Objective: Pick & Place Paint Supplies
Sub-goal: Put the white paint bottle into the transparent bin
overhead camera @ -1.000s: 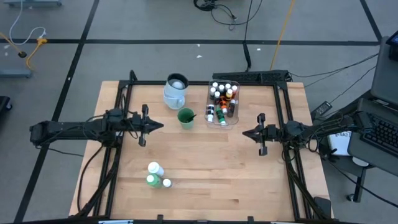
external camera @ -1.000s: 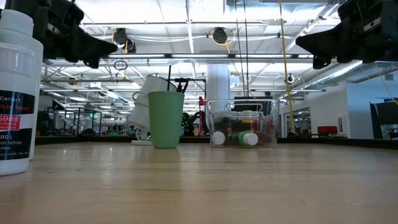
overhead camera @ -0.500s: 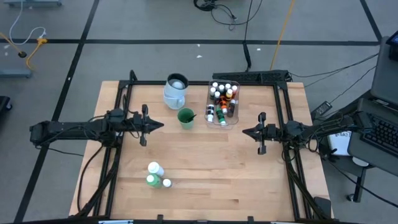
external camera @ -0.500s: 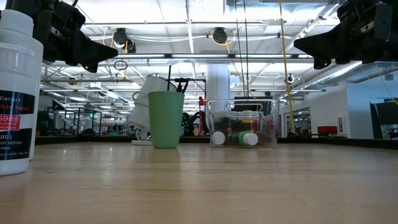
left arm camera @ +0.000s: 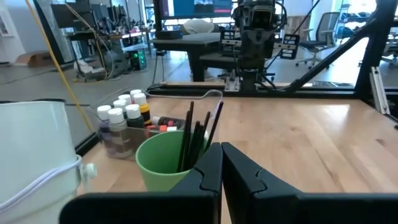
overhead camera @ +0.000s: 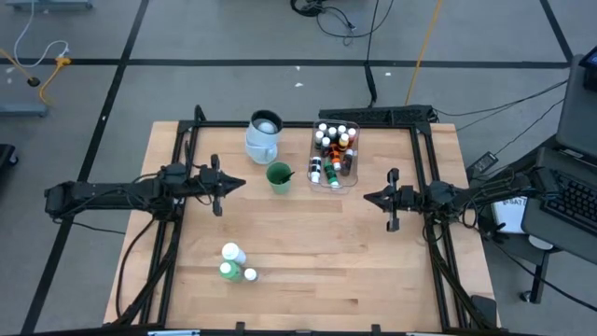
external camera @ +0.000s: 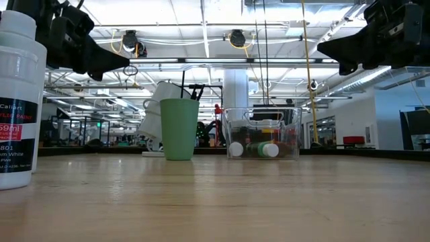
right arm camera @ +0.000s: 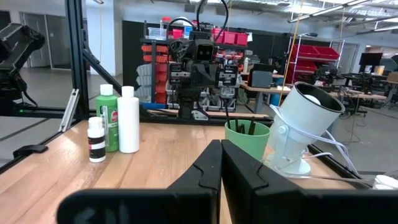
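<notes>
The paint supplies lie in three groups. Several tiny bottles (overhead camera: 328,140) stand in a clear tub (overhead camera: 347,170) at the far middle. Thin dark brushes (left arm camera: 196,140) stick up from a green cup (overhead camera: 278,176). A white bottle (right arm camera: 129,119), a green bottle (right arm camera: 107,126) and a tiny bottle (right arm camera: 96,140) stand upright at the near left. My left gripper (overhead camera: 242,185) hangs shut above the table, left of the cup. My right gripper (overhead camera: 367,199) hangs shut to the right of the tub. Both point level toward the table's middle.
A pale-blue jug (overhead camera: 264,136) stands just beyond the green cup, left of the tub. A black frame (overhead camera: 298,123) runs along the table's far, left and right sides. Bare wood (overhead camera: 317,252) lies between the two grippers and toward the near edge.
My left gripper has turned a little at the wrist, and its tip has dipped slightly in the low view. It stays in place and shut. Nothing on the table has moved.
</notes>
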